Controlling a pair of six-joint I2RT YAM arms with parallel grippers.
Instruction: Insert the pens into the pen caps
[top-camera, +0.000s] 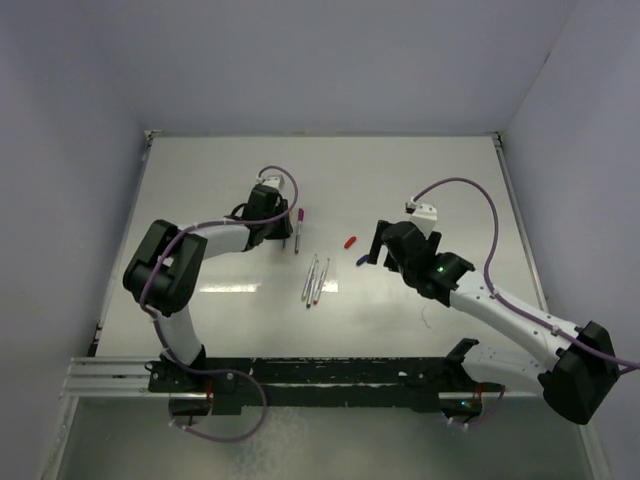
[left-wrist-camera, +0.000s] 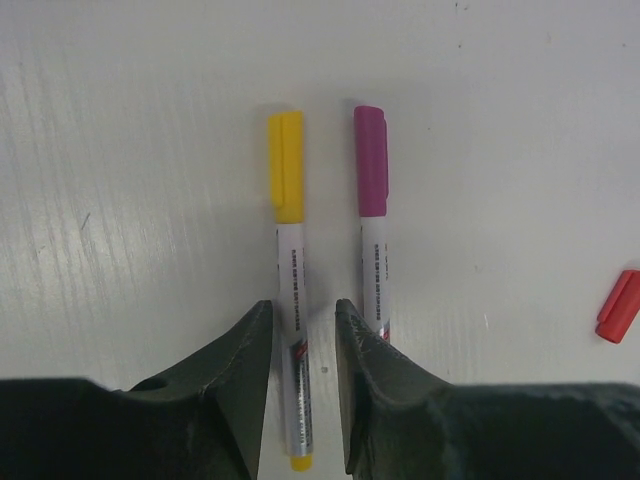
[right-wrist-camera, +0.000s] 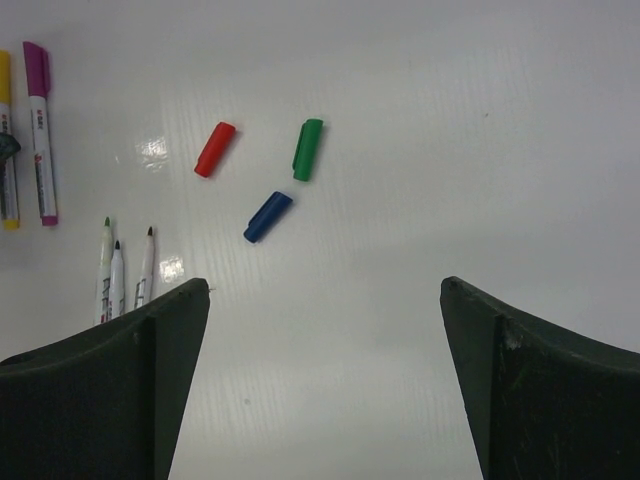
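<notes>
The left end effector (left-wrist-camera: 303, 305) is released, its jaws slightly apart on either side of the yellow-capped pen (left-wrist-camera: 291, 260), which lies on the counter (left-wrist-camera: 120, 150) unpinched. The purple-capped pen (left-wrist-camera: 373, 250) lies just beside it, parallel. The right end effector (right-wrist-camera: 325, 290) gapes wide, grasping nothing. Beyond it lie three bare pens (right-wrist-camera: 117, 275), then the blue cap (right-wrist-camera: 268, 217), red cap (right-wrist-camera: 215, 149) and green cap (right-wrist-camera: 308, 149). Only the right wrist camera shows the green one.

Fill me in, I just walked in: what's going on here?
Two pens are capped: the left gripper straddles the yellow-capped pen, jaws slightly apart, with the purple-capped pen beside it. Three uncapped pens lie mid-table, and the red cap, green cap and blue cap lie loose. The right gripper hovers wide open near those caps.
</notes>
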